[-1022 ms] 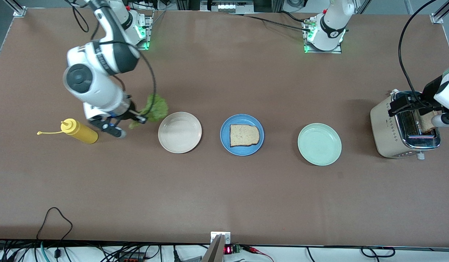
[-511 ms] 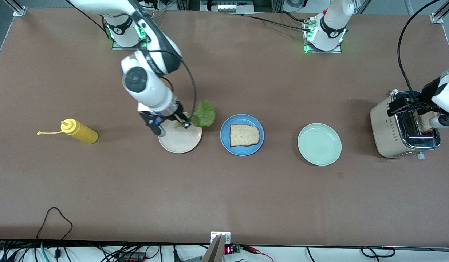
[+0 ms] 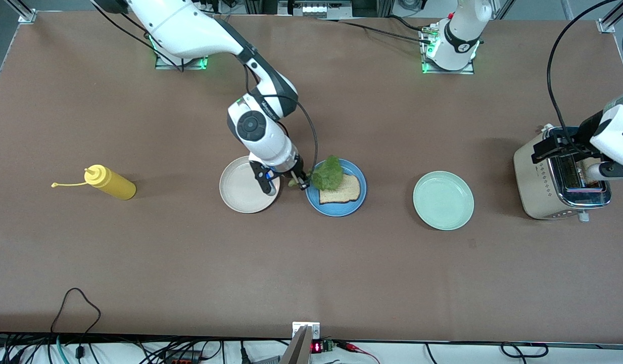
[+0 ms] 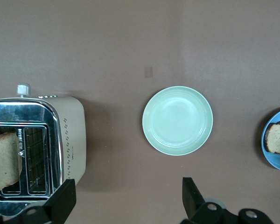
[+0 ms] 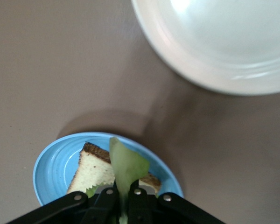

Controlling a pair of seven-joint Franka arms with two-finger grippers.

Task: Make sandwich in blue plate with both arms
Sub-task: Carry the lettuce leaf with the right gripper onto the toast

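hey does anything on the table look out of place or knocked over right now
One thing: the yellow mustard bottle lies on its side toward the right arm's end of the table, nozzle cap off and tethered. The plates sit flat in a row. The right gripper holds lettuce over the bread on the blue plate.

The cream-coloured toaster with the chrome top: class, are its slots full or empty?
Partly full. In the cream-coloured toaster, one slot holds a light-brown bread slice; the slot beside it shows only bare wire grille.
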